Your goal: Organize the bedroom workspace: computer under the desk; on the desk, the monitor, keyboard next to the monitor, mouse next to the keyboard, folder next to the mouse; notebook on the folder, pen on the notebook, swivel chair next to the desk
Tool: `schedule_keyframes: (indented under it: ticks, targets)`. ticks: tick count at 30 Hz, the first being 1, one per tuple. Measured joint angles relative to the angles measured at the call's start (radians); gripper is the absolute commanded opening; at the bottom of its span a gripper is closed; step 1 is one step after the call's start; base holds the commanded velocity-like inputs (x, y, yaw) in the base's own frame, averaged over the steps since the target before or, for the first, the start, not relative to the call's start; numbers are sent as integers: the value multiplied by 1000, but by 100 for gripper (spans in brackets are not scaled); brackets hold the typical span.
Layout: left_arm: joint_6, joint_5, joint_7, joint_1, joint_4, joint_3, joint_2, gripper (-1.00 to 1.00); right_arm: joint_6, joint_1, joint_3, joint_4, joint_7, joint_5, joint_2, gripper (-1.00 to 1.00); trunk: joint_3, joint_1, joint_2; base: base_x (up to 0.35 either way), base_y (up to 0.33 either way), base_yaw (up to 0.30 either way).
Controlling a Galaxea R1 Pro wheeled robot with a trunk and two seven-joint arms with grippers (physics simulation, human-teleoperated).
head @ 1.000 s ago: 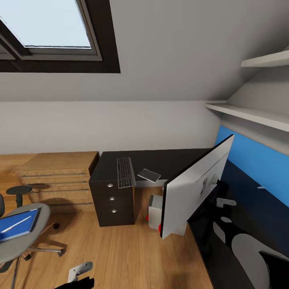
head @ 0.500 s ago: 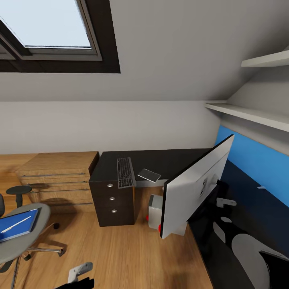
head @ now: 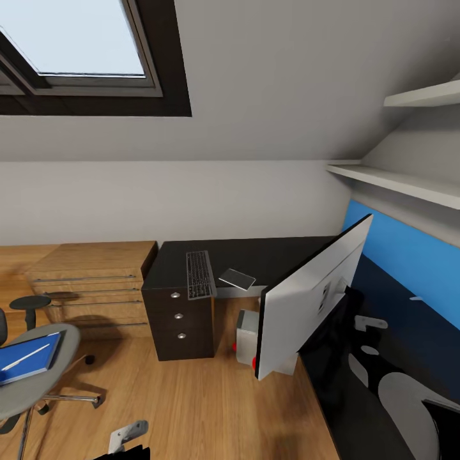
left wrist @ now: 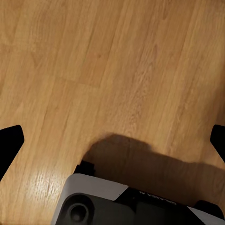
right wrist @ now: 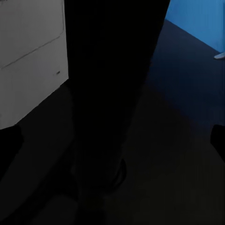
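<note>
Far left, the chair (head: 29, 377) carries a blue folder (head: 25, 359) with a white pen (head: 25, 356) on it; behind stands a wood chest (head: 89, 281), and my left jaws (left wrist: 112, 140) hang over bare floor (left wrist: 108, 70), tips spread wide. Centre: keyboard (head: 199, 274) and a grey pad (head: 237, 278) lie on a dark drawer unit (head: 180, 306), with the computer (head: 246, 337) on the floor just right of it. Right: the monitor (head: 313, 300) stands on the black desk (head: 383, 338) before its blue panel (head: 409, 255); my right jaws (right wrist: 112, 140) sit close behind the monitor's stalk (right wrist: 108, 93), tips wide apart at the edges, gripping nothing.
</note>
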Motion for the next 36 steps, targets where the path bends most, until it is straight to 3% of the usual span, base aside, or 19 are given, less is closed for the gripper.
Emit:
schedule_keyframes:
  ticks: [36]
  targets:
    - [0,0,0,0,5,0,0,100,-5,0,-1,1,0,0,-13,100,0,0,0,44,0,0]
